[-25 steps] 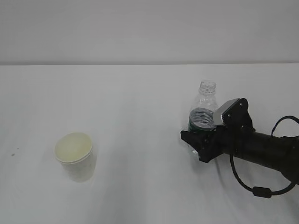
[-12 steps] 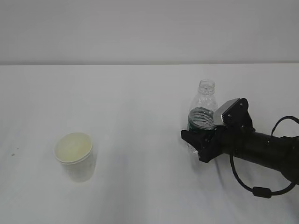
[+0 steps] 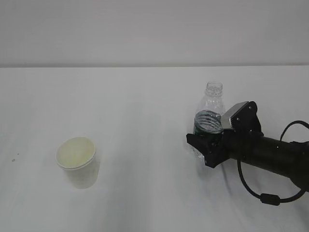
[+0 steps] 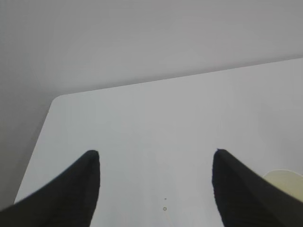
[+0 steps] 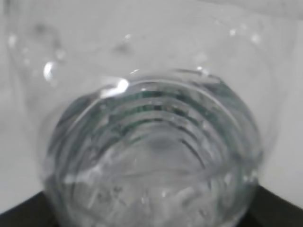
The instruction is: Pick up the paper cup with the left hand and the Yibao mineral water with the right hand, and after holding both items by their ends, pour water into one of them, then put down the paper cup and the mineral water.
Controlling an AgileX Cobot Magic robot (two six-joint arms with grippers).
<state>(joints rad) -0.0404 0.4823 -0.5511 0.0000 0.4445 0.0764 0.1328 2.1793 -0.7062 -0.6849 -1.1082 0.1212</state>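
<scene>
White table (image 3: 145,121) under grey wall (image 3: 145,29) (left fingers (image 4: 71,189) apart, right fingers (image 3: 205,147) clamped on bottle (image 3: 208,113)).

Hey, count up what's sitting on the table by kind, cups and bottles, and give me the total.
Paper cup: 1
Water bottle: 1
Total: 2
</scene>
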